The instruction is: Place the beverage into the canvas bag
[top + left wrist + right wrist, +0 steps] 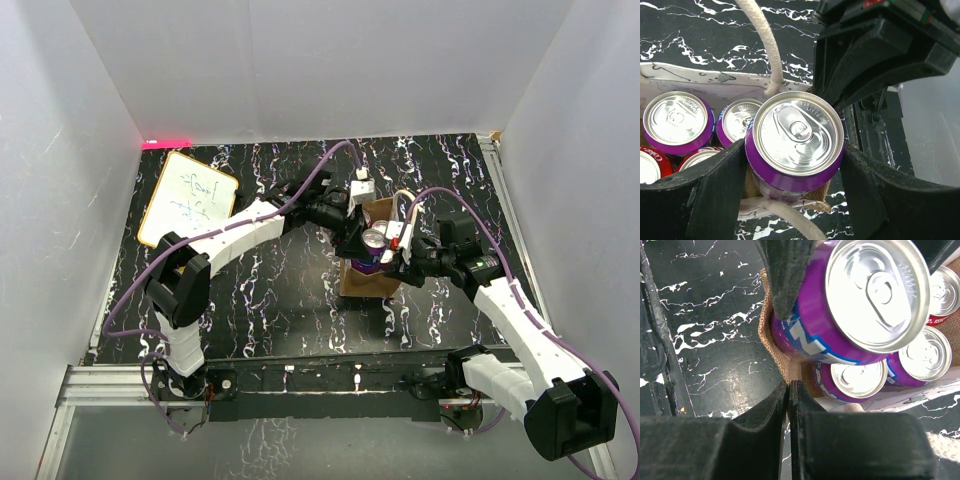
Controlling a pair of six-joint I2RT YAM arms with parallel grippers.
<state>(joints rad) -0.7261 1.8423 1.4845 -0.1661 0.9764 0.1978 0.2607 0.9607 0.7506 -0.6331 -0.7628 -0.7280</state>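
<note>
Left fingers [700,195] fill the bottom of the left wrist view, one on each side of the purple can [797,135]. They are clamped on its body just below the rim, and the can's silver lid faces up. To its left and lower down, inside the canvas bag [690,82], are the stowed cans [677,120]: two purple-banded lids side by side. Red cans [650,167] are cut off at the frame's lower left edge. A cream rope handle [765,40] rises from the bag wall to top centre.

Top view, left to right: a whiteboard [187,200] lies flat at upper left on the black marbled surface [270,300]. The bag [365,280] stands just right of centre, and both arms converge on it. The purple can [374,240] is held over the bag's mouth, higher than the cans inside; its base is hidden.

Right wrist view: the right fingers [765,435] are pressed together, pinching the bag, at bottom centre. They grip the bag's burlap edge [771,335].
</note>
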